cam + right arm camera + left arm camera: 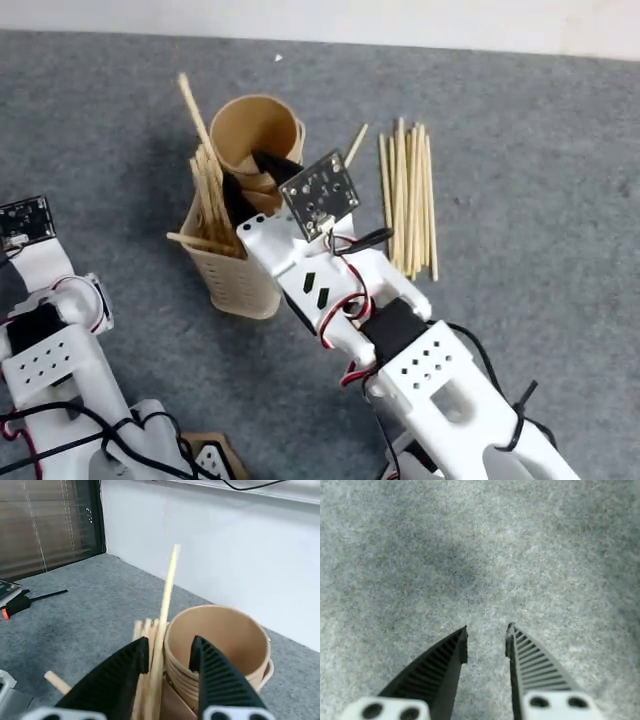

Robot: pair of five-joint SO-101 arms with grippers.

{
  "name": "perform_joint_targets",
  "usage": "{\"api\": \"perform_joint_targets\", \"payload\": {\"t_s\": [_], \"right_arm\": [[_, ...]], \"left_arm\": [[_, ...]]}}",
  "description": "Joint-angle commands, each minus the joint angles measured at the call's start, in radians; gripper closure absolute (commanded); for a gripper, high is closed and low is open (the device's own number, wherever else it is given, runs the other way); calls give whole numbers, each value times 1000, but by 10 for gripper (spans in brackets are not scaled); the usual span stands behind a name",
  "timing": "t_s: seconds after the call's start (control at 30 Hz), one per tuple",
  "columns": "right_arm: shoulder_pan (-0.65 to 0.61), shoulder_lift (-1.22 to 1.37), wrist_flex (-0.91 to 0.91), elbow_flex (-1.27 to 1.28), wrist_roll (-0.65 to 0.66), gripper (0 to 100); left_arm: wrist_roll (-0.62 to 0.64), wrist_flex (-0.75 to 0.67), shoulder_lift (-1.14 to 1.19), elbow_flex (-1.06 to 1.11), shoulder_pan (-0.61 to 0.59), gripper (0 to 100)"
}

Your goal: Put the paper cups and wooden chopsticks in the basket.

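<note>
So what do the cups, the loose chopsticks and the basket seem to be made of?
Cups: probably paper, matte brown, with thin stacked rims.
Chopsticks: pale bare wood or bamboo, no visible gloss.
Basket: beige with rows of small holes, likely plastic, though this is uncertain.

The left gripper (486,645) hangs over grey carpet (480,550), touching nothing. Its two dark ribbed fingers (440,672) stand apart, with carpet showing in the gap between their tips. A faint darker patch (445,560) marks the carpet beyond the tips.
</note>
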Motion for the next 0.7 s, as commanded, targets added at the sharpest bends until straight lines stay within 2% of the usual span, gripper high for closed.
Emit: {"api": "perform_joint_targets", "payload": {"t_s": [0.0, 0.1, 0.17, 0.23, 0.33, 0.4, 0.47, 0.6, 0.67], "right_arm": [[-39, -7, 2, -53, 5, 849], [-45, -10, 10, -56, 11, 849], [27, -42, 58, -90, 44, 849], [119, -88, 231, -176, 69, 849], [234, -148, 585, -328, 69, 845], [259, -177, 757, -403, 71, 845], [262, -194, 871, -371, 104, 845], [255, -257, 903, -176, 169, 845], [205, -314, 863, -41, 175, 845]], "left_arm": [[-3, -18, -21, -7, 7, 841], [-3, -18, -21, -7, 7, 841], [-3, -17, -21, -7, 7, 841], [-3, -17, -21, -5, 7, 841], [-3, -20, -21, -5, 15, 841], [-3, -20, -21, -5, 41, 841], [-5, -20, -19, -5, 59, 841], [-5, -18, -16, -5, 61, 841], [-5, -18, -16, -4, 61, 841]]}}
